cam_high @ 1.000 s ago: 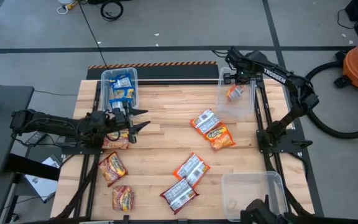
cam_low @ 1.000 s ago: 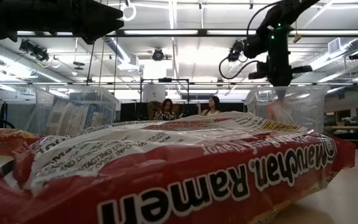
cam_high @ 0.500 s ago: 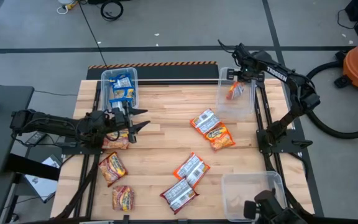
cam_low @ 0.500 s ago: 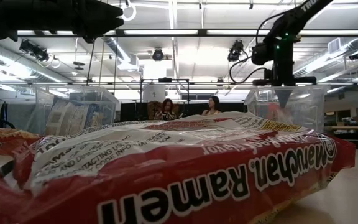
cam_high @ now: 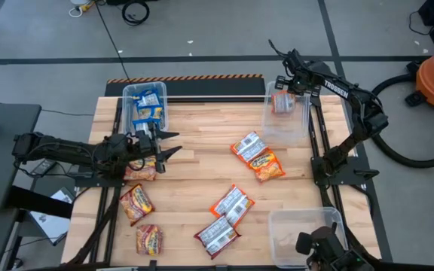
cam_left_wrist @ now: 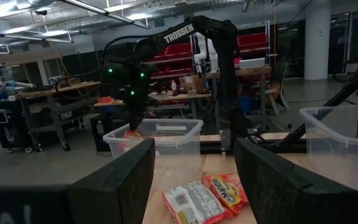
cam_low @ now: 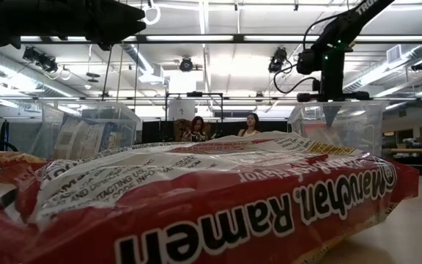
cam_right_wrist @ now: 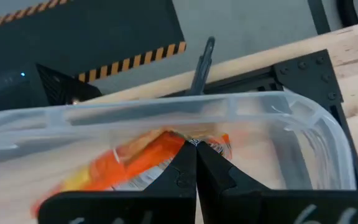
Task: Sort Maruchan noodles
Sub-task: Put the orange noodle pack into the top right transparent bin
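Near the front counter (cam_high: 194, 173) edge, red and orange noodle packets (cam_high: 218, 235) lie scattered. The left hand (cam_high: 170, 144), fingers apart, hovers beside the blue-packet bin (cam_high: 129, 95). Far back, the right hand (cam_high: 282, 89), fingers together, hangs above an orange packet (cam_right_wrist: 135, 163) inside a clear bin (cam_high: 306, 128).

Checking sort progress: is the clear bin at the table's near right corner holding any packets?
No: the near-right bin looks bare inside, while loose packets lie on the table.

Orange packet (cam_right_wrist: 143, 163) in clear bin (cam_right_wrist: 278, 112); blue-and-yellow packets (cam_high: 148, 111); black-yellow striped edge (cam_high: 187, 77).
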Action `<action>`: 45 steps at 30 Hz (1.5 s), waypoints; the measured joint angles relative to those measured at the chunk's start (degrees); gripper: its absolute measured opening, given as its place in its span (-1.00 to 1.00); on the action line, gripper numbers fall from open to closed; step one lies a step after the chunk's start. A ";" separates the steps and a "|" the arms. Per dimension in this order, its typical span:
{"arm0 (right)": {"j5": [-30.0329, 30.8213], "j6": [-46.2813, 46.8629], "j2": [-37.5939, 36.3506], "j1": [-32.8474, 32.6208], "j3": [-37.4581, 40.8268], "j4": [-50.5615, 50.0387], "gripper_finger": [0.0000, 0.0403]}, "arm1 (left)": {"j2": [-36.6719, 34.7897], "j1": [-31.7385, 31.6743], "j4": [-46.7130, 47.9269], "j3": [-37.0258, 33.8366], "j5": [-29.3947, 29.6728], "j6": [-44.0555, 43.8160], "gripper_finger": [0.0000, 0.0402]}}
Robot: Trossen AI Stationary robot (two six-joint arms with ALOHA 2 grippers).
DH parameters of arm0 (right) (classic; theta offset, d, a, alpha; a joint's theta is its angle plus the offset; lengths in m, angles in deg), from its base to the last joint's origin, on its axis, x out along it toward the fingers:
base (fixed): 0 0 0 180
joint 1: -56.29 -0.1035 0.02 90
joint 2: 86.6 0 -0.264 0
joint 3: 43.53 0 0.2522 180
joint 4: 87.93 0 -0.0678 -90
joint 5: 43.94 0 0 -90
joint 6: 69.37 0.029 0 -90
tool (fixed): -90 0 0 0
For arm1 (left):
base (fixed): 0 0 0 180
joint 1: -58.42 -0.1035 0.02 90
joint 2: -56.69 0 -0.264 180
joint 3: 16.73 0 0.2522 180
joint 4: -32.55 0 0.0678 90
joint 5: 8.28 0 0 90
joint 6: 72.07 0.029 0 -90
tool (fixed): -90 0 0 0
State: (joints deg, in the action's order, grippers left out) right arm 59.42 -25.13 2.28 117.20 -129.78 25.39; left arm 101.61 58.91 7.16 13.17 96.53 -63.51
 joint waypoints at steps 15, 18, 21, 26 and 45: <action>2.02 3.65 0.07 -0.07 0.00 -0.24 -0.96 | -0.02 0.00 0.37 0.00 0.00 -0.09 0.14; 1.80 3.64 0.07 -0.13 0.00 -1.22 -0.91 | -0.02 0.00 0.36 0.00 0.00 -0.09 0.14; 1.78 3.54 0.07 -0.39 0.00 -1.88 -0.89 | -0.02 0.00 0.37 0.00 0.00 -0.09 0.14; 1.88 3.24 0.07 -0.85 0.00 -2.64 -0.83 | -0.02 0.00 0.37 0.00 0.00 -0.36 0.14; -2.28 2.27 5.82 -5.50 -2.10 -8.01 -0.45 | -0.02 0.00 0.44 0.00 -0.02 -0.40 0.14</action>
State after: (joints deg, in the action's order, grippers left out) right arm 57.14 -22.86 8.10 111.70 -131.88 17.38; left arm 101.59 58.91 7.59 13.17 96.50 -63.92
